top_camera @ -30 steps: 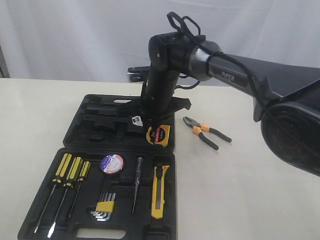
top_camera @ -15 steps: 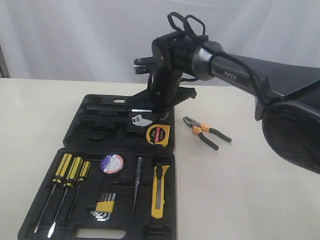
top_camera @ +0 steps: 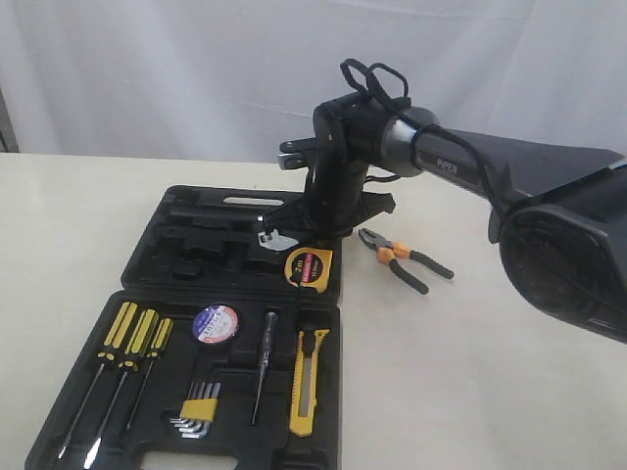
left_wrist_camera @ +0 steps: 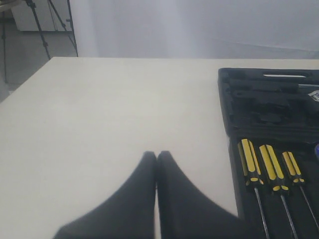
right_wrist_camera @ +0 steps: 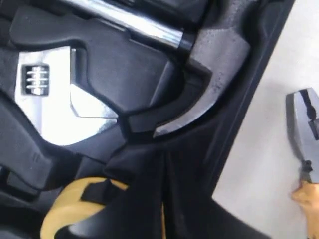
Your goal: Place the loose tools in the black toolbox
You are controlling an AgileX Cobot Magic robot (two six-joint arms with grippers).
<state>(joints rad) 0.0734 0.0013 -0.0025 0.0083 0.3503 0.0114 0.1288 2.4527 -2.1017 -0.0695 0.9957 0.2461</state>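
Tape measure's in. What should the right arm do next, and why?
Probably swing the right gripper, shut and empty, over to the pliers and open it: they lie on the table outside the black toolbox, while the tape measure, utility knife and tape roll sit inside.

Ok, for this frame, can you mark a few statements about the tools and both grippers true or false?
1. The pliers lie on the table, outside the toolbox. True.
2. The right gripper holds the tape measure. False: its jaws are shut on nothing, and the tape measure sits in the toolbox half farther from the camera.
3. The utility knife lies on the table beside the pliers. False: it lies in the toolbox's nearer half.
4. The left gripper has its jaws shut and holds nothing. True.
5. The tape roll sits inside the toolbox. True.
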